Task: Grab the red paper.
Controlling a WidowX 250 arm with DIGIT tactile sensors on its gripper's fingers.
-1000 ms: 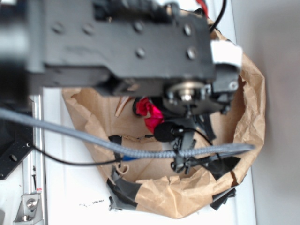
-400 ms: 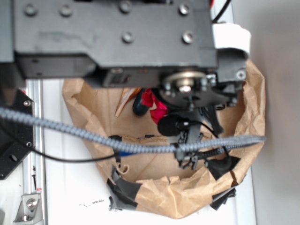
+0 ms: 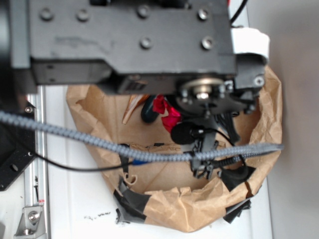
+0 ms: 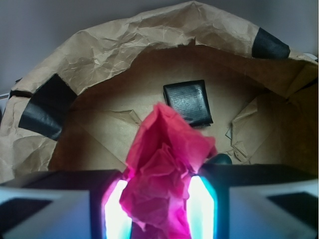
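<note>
The red paper (image 4: 164, 169) is a crumpled bright red wad, squeezed between the two lit pads (image 4: 202, 206) of my gripper (image 4: 159, 211), which is shut on it. The wad sticks out past the fingertips and hangs over the floor of the brown paper bag (image 4: 99, 50). In the exterior view only a bit of the red paper (image 3: 167, 112) shows under the black arm (image 3: 129, 45), which hides most of the fingers.
A black square pad (image 4: 188, 102) lies on the bag floor beyond the wad. The bag's crumpled walls (image 3: 269, 114) carry black tape patches (image 4: 45, 107). A grey braided cable (image 3: 99, 144) crosses the bag. A metal rail (image 3: 37, 164) runs along the left.
The arm has come up towards the exterior camera and looks larger, and the red paper has gone with it in the fingers. Over the last half second it barely shifted.
</note>
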